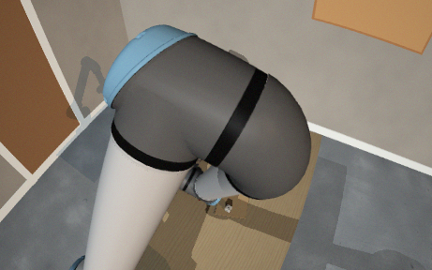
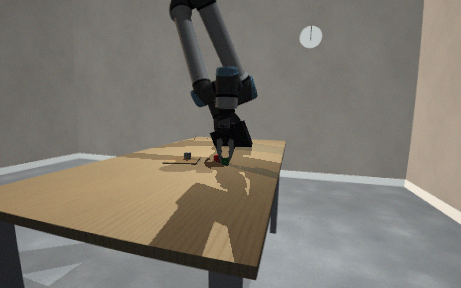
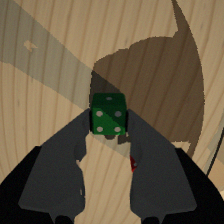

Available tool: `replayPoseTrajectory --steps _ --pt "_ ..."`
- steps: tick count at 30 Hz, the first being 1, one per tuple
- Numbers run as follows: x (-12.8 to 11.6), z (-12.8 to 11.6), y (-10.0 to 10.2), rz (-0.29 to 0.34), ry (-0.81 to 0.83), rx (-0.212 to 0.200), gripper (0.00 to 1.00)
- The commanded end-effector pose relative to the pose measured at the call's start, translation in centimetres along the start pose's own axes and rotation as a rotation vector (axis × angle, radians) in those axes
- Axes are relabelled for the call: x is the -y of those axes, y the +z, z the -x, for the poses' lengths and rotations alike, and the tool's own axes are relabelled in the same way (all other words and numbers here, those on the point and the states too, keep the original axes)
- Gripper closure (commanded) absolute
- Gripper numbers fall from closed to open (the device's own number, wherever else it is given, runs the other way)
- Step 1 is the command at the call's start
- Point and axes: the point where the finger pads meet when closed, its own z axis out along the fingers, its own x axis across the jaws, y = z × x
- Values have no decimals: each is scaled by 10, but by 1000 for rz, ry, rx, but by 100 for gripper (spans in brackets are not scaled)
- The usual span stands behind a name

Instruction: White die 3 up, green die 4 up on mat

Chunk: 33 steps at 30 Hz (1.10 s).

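The dark two-jaw pincer (image 3: pixel 108 131) is clamped on the small green cube die (image 3: pixel 107 114), its four-pip face toward the wrist camera, above the wooden worktop (image 3: pixel 45 80).

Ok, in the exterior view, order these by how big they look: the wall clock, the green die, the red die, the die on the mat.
1. Wall clock, clearly the largest.
2. Die on the mat, small and in shadow.
3. Green die and red die: both tiny, side by side, partly hidden by the gripper fingers, so I won't rank them apart.
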Motion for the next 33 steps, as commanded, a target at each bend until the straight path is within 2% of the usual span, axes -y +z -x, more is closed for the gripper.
replayPoseTrajectory --steps 1,10,15,17,23,26,33 --pt "-2 1 2 3 -1 2 94" --pt "-2 1 -4 3 -1 2 94" --pt "-2 1 -31 3 -1 2 94" --pt "-2 1 -31 3 -1 2 94" --pt "-2 1 -75 3 -1 2 94" --pt "-2 1 -91 3 -1 2 94" --pt "-2 1 -98 3 -1 2 94"
